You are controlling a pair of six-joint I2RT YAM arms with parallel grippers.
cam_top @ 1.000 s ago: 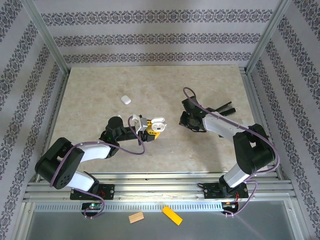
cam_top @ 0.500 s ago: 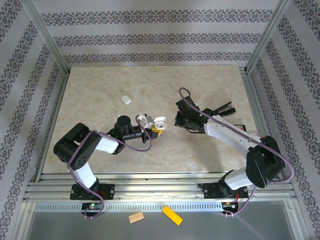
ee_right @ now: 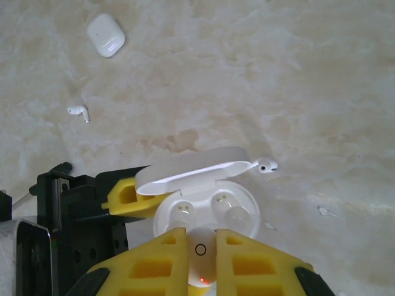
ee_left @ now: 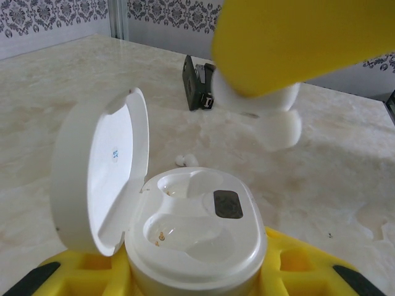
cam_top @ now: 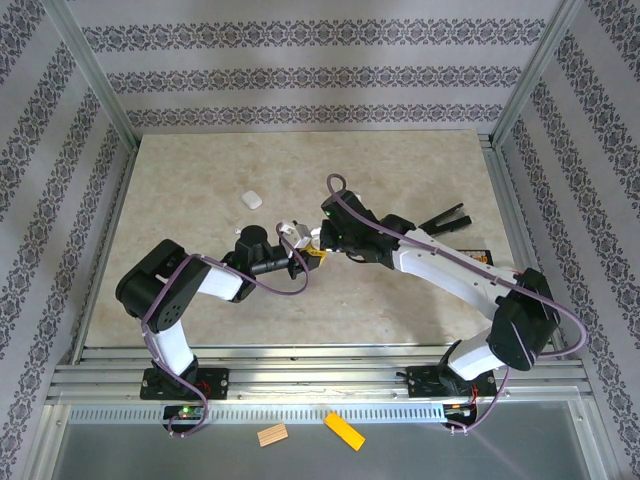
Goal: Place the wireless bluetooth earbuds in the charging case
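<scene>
The right fingers [ee_right: 185, 240], clamped on an earbud [ee_right: 200, 259], hang just above the open charging case [ee_right: 207, 206] gripped in the left fingers [cam_top: 308, 256], a loose earbud [ee_right: 266, 165] lying just beyond its lid [ee_right: 191, 169], a second loose earbud [ee_right: 77, 111] farther off on the bench [ee_right: 321, 74].

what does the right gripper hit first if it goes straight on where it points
Probably the open white plastic charging case, straight ahead of the right gripper; depth is unclear.
</scene>
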